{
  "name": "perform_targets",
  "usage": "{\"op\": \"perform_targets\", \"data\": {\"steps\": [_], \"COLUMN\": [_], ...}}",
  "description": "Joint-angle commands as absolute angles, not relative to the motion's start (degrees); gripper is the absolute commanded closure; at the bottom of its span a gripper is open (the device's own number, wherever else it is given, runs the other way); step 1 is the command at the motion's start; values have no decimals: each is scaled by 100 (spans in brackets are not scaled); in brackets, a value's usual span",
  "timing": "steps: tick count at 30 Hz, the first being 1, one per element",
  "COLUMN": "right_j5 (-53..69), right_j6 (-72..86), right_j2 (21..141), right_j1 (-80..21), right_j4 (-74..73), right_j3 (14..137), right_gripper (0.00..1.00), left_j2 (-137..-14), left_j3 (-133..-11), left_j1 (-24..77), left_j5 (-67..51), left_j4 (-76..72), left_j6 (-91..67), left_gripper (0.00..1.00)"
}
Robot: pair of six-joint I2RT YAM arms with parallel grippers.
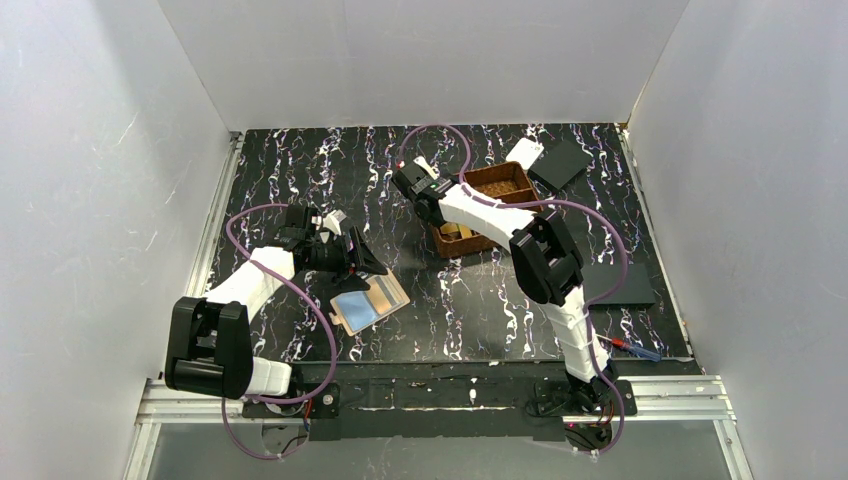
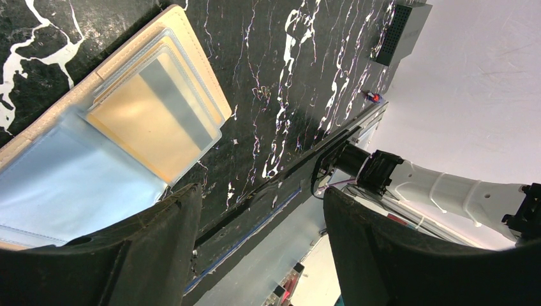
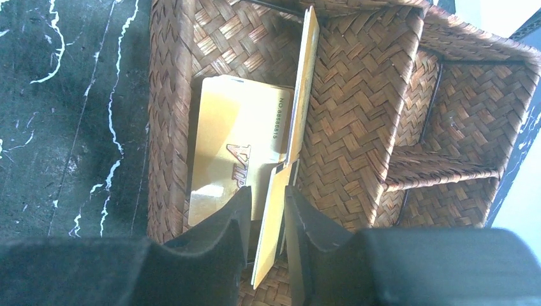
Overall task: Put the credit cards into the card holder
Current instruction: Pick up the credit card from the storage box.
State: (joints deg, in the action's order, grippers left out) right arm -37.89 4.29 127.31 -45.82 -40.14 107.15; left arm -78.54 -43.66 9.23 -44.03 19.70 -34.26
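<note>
- location: the cards (image 3: 236, 140) are in the near left end compartment of the basket (image 3: 357, 127), far and right of centre on the table (image 1: 300, 170). one shows its broad gold face. two more appear to stand on edge against the inner divider.
- handling: judged thin, light and stiff, with glossy faces that may slip or pivot in a light pinch. take hold on the free upper edge, with one pad on each face. the flat one gives no edge to grip until it is tipped up.
- right gripper (image 3: 268, 201): reaches down into that compartment, jaws narrowly apart astride the nearer on-edge card. a dark sliver of gap shows on one side, so the card is judged not clamped.
- left gripper (image 2: 261, 197): hangs just above the wallet (image 2: 153, 121), jaws wide and empty.
- wallet: lies spread open on the near left of the table, blue and tan inner faces up, with clear pockets. judged soft and light, it is likely to slide when a card is pushed in, so it needs pinning.
- obstructions: the woven walls and divider crowd the fingers. the neighbouring cards are touching or nearly so and could be dragged out together.
- surroundings: a white piece (image 1: 524, 152) and a black square (image 1: 560, 162) lie beyond the basket, far right. both are well apart from the route to the wallet.
</note>
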Motion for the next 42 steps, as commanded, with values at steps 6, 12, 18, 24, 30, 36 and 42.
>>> {"op": "perform_targets", "data": {"steps": [6,12,18,24,30,36,42], "right_j5": [-4038,-4042,-3917,-3900,-3587,-2709,-722], "right_j6": [544,597,610,640,659,732,1022], "right_j2": [12822,12720,12645,12702,12182,11490,10623], "right_j1": [-4515,-4464,-4382,-4361,-4342,-4004,-3195], "right_j4": [-4022,-4105,-4008,-4051,-4113,-3566,-2647], "right_j3": [10623,10496,10366,10376,10596,10190,9404], "right_gripper": [68,80,76,79,99,99,99], "left_j2": [-7814,-7827,-7830,-7762,-7773,-8027,-8435], "left_j3": [-4376,-4411,-4430,-4432,-4870,-5472,-5604], "left_j1": [949,949,949,949,951,949,1160], "left_j5": [-4569,-4579,-4597,-4597,-4757,-5031,-5154], "left_j4": [2039,2039,2039,2069,2142,1501,-191], "left_j6": [-3340,-3348,-3357,-3364,-3484,-4031,-5183], "left_gripper": [32,32,32,32,32,31,30]}}
